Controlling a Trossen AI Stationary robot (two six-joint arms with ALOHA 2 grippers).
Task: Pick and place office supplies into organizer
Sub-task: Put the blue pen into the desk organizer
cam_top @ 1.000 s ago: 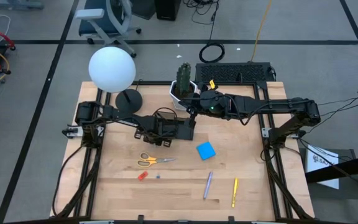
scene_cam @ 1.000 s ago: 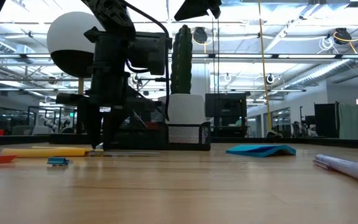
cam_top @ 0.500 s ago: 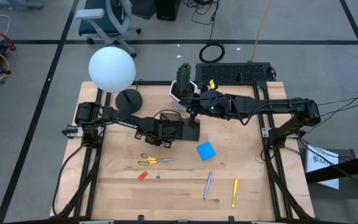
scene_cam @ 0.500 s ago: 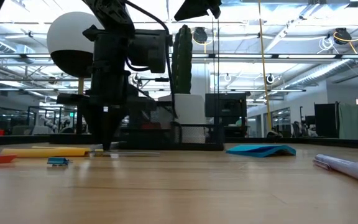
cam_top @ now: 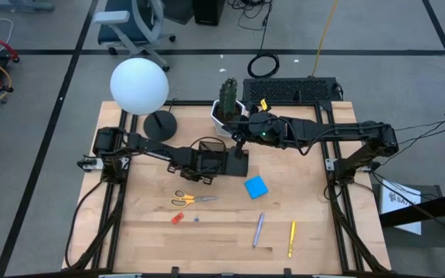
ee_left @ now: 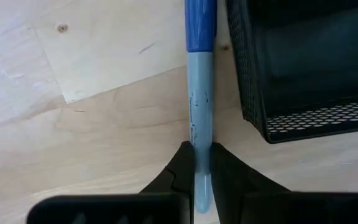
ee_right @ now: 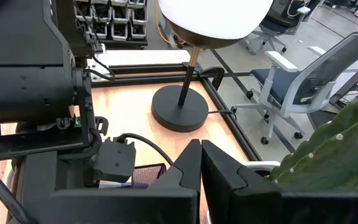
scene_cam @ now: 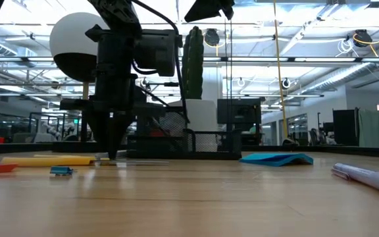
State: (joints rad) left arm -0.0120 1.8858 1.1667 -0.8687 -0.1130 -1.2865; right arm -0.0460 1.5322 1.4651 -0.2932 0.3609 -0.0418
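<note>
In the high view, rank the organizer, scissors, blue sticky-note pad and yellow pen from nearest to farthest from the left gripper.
From the left gripper:
1. Organizer, right beside it.
2. Scissors, just toward the front edge.
3. Blue sticky-note pad, to its right.
4. Yellow pen, far front right.

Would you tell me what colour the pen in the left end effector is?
Light blue pen with a darker blue cap, clearest in the left wrist view.

Right gripper (ee_right: 201, 163) fingers pressed together; round black lamp base (ee_right: 180, 108) w/ white globe (ee_right: 215, 17) beyond, green cactus (ee_right: 334, 155) beside.
</note>
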